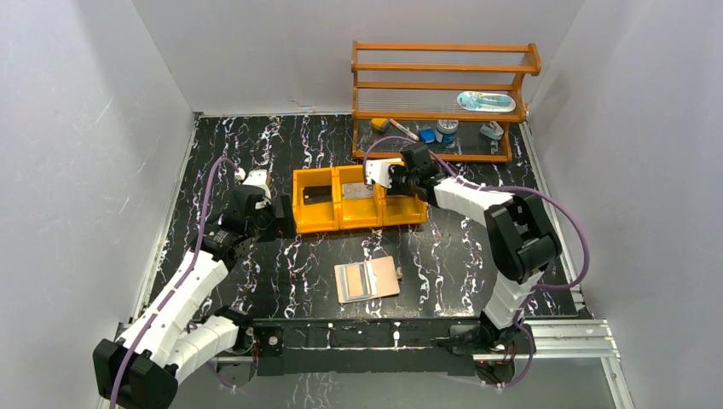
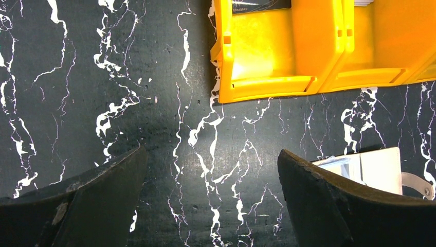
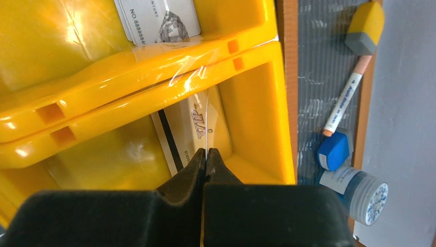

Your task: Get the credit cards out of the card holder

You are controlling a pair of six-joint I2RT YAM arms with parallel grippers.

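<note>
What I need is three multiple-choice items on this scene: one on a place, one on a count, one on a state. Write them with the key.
1. Where does the card holder lie?
A. in the orange tray
B. open on the table
C. between gripper fingers

2. How many compartments has the tray?
A. two
B. four
C. three

3. The left gripper is:
A. open, empty
B. shut on a card
C. shut on the holder

Key: 1 B, it lies flat between the tray and the arm bases. 2 C, the top view shows three bins side by side. 3 A, its fingers stand wide apart over bare table.
</note>
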